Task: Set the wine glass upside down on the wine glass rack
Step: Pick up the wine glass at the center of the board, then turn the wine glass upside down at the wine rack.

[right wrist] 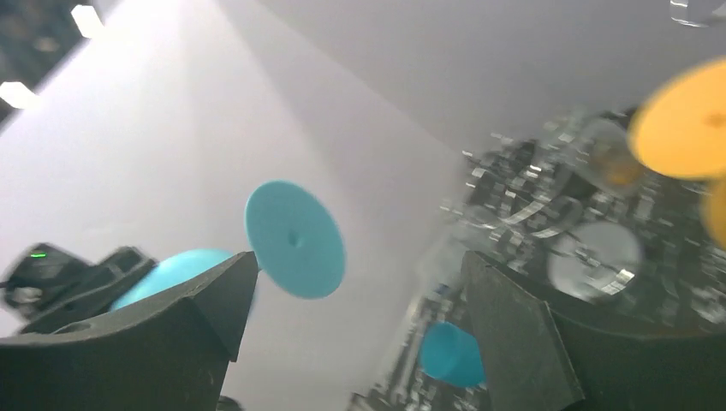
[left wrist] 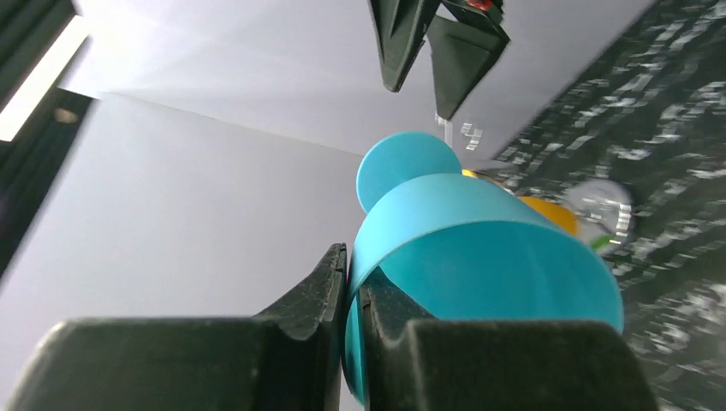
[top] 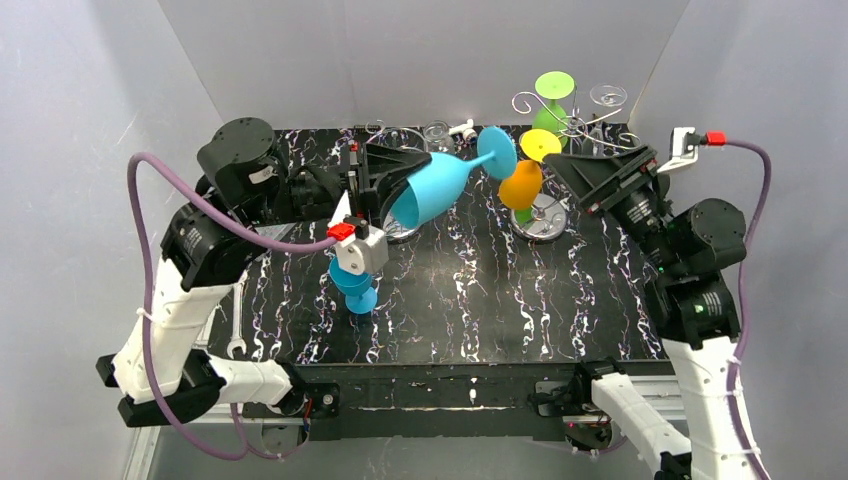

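Note:
My left gripper [top: 400, 178] is shut on the rim of a light blue wine glass [top: 432, 188] and holds it tilted above the table, with its foot [top: 497, 152] pointing toward the rack. In the left wrist view one finger sits inside the bowl [left wrist: 479, 257] and the other outside. The wine glass rack [top: 563, 122] stands at the back right on a round base [top: 545, 222]; an orange glass [top: 521, 185] and a green glass [top: 548, 105] hang on it upside down. My right gripper [top: 562, 178] is open and empty beside the rack, just right of the blue foot [right wrist: 295, 238].
A second, darker blue glass [top: 355, 285] stands on the table below my left wrist. A shorter wire stand with loop rings [top: 400, 135] is at the back centre. A clear glass [top: 607, 97] sits at the rack's far right. A wrench [top: 237, 335] lies at the left edge.

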Motion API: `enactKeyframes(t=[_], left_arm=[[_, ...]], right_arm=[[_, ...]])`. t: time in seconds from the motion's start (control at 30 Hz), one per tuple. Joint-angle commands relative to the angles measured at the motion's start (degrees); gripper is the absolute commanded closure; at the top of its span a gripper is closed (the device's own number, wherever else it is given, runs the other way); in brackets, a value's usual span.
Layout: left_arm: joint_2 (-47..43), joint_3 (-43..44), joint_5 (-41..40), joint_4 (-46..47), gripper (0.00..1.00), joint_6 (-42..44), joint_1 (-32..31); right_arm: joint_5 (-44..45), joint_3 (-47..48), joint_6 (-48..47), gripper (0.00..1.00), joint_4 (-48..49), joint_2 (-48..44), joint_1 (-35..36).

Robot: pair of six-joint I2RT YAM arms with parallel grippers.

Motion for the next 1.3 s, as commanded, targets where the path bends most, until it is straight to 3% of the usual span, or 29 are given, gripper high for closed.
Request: enactKeyframes(t=[0.0, 0.13, 0.27, 0.43, 0.57, 0.77, 1.27], left_arm=[[0.88, -8.35, -2.22, 23.69, 0.97, 2.81, -0.15], [3.60, -11.91, -4.63, 41.03, 1.00, 6.63, -0.80], [9.30, -6.71, -6.62, 44.28, 1.00, 8.93, -3.04], [13.00, -7.71, -6.48, 53.58, 1.00, 13.70, -4.99], [14.58, -8.22, -7.59, 56.34, 1.00, 16.28, -5.73], [15.39, -9.65, -8.42, 59.41, 1.00, 18.83, -5.91], [17.86, -16.25, -11.78, 69.26, 1.00, 22.36, -8.20]], right_arm=[[-8.73, 0.86, 14.28, 0.02, 27.95, 5.79, 0.30], [-10.42, 6.95, 15.73, 0.02, 34.21, 12.04, 0.30], [-10.36, 11.26, 12.29, 0.02, 32.61, 14.91, 0.30], [-10.60, 10.64, 15.22, 0.02, 38.16, 16.92, 0.30], [-11.05, 7.91, 19.79, 0.02, 44.53, 18.00, 0.30], [-10.96, 4.62, 20.68, 0.02, 44.89, 17.35, 0.38], [-10.26, 7.72, 21.49, 0.04, 45.03, 20.65, 1.09]])
